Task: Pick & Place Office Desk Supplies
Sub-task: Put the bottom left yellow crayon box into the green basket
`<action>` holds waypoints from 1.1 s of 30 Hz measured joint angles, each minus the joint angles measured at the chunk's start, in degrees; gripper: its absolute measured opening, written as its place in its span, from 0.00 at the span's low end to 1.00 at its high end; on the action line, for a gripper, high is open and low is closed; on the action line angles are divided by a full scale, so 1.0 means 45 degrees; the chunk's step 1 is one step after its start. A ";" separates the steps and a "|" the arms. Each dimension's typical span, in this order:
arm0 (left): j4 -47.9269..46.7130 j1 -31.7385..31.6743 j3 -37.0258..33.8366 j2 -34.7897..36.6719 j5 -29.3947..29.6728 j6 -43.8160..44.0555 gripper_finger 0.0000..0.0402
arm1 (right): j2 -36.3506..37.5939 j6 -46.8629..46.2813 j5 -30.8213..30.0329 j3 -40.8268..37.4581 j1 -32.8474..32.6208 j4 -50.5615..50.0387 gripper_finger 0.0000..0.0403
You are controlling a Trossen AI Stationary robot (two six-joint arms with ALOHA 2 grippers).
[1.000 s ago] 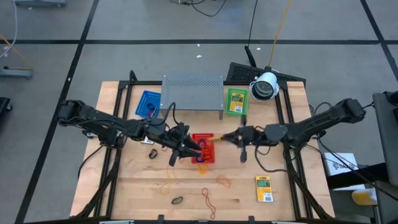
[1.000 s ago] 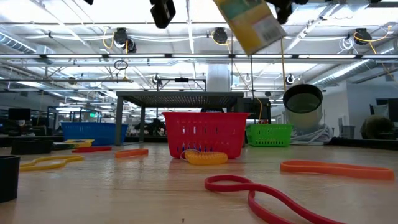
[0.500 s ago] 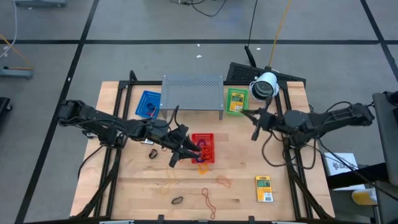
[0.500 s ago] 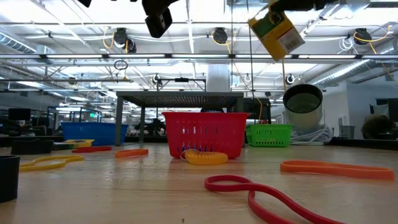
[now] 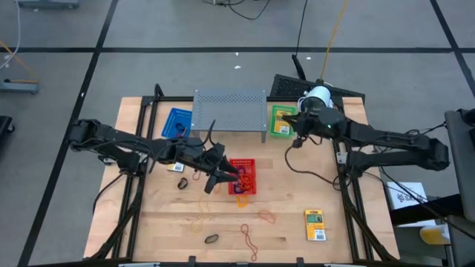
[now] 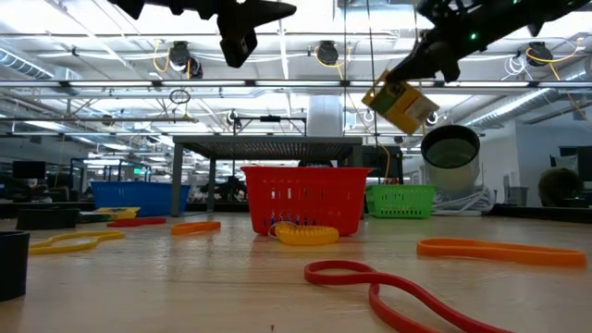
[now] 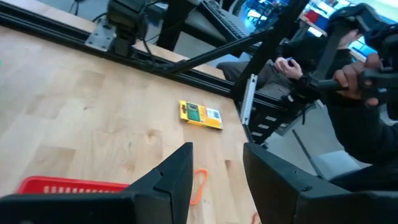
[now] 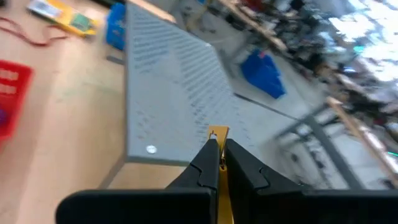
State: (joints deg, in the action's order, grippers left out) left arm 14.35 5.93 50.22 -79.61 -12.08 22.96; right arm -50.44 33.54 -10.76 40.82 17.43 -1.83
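Note:
My right gripper (image 5: 298, 132) is shut on a yellow-and-green packet (image 6: 400, 102), high above the table beside the green basket (image 5: 282, 121). That basket holds another packet. My left gripper (image 5: 221, 178) hovers open at the left side of the red basket (image 5: 243, 176), which has red and orange bands in it; an orange band (image 6: 305, 235) lies against its foot. One more packet (image 5: 315, 225) lies flat near the table's right near corner. Tan (image 5: 200, 220), orange (image 5: 266, 216), red (image 5: 249, 239) and black (image 5: 211, 239) bands lie on the near half of the table. My right gripper pinches the packet between its two fingers at the upper edge (image 6: 392, 87). In the right wrist view only the thin yellow edge (image 8: 219, 133) shows past the fingertips. The fingers slant down at it from above. The packet hangs tilted below them, lifted clear.
The grey perforated rack (image 5: 230, 111) stands at the far middle, the blue basket (image 5: 177, 122) to its left. A white open-mouthed container sits by the green basket. A black band (image 5: 182, 183) lies left of the red basket. People sit beyond the table (image 7: 348, 74).
My right gripper has carried the packet from beside the red basket toward the table's far right, over to the green basket, keeping it pinched and clear of the table. My left gripper has stayed by the red basket.

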 joint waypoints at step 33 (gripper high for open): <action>-0.0281 -0.0566 0.0000 0.0000 0.0426 0.0335 0.37 | -0.1702 0.1057 1.1777 -0.1494 0.7193 0.4243 0.00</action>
State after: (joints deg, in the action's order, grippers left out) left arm 13.08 3.38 50.22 -79.61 -10.16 24.47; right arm -58.10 38.29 42.24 34.10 49.80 17.27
